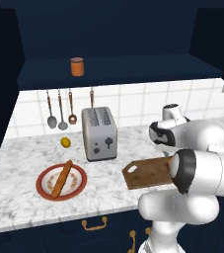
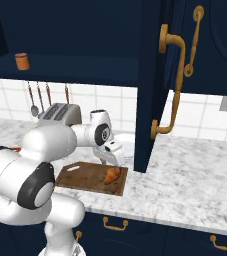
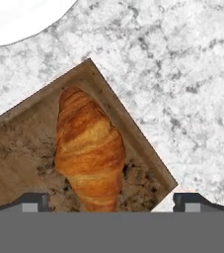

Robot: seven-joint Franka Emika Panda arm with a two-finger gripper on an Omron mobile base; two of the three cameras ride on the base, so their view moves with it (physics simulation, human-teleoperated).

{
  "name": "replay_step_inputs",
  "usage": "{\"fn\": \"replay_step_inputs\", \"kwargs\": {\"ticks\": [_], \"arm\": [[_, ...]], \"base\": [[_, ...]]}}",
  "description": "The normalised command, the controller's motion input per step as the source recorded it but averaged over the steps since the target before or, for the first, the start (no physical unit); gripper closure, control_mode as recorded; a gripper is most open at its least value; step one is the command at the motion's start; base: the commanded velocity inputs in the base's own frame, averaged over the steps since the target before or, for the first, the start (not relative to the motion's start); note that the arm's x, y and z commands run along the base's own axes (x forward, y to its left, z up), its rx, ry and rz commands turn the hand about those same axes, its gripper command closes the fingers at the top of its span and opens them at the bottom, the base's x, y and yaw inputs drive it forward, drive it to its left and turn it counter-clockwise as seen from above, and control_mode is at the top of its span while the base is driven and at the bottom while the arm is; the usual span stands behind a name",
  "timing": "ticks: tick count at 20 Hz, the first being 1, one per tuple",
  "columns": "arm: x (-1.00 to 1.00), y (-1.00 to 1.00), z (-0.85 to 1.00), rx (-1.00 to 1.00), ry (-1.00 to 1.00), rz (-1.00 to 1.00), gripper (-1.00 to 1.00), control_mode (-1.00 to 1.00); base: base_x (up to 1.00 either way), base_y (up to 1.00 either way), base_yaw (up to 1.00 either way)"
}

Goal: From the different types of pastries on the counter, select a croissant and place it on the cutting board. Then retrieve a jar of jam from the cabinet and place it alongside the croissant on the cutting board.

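The croissant [image 3: 90,148], plump and golden with ridges, lies on the dark wooden cutting board [image 3: 19,158] near one of its corners. My gripper [image 3: 113,202] hovers just above it, open, one fingertip [image 3: 34,201] well off to either side of the pastry and not touching it. From the right base view the gripper [image 2: 117,164] hangs over the croissant [image 2: 111,174] at the right end of the cutting board [image 2: 85,177]. The jar of jam [image 1: 77,66] stands on the shelf of the navy cabinet [image 1: 113,71], also seen as the jar [image 2: 21,61] at upper left. My arm hides the board's right end [image 1: 148,173] in the left base view.
A silver toaster [image 1: 99,133] stands behind the board on the marble counter [image 1: 15,153]. To the left are a lemon [image 1: 65,142] and a red-rimmed plate [image 1: 43,190] holding a bread stick [image 1: 61,179]. An open navy cabinet door [image 2: 152,85] hangs right of the board. A white round dish [image 3: 15,17] sits nearby.
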Motion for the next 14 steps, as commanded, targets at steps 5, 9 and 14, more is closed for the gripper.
{"fn": "replay_step_inputs", "kwargs": {"ticks": [5,9,14], "arm": [[-0.42,-0.02,0.62,0.0,-0.02,0.0,-1.0,-1.0],[-0.42,0.0,0.62,0.0,-0.08,0.0,-1.0,-1.0],[-0.65,-0.12,0.63,0.07,-0.11,0.0,-1.0,-1.0]], "base": [[0.0,0.0,0.0],[0.0,0.0,0.0],[0.0,0.0,0.0]]}}
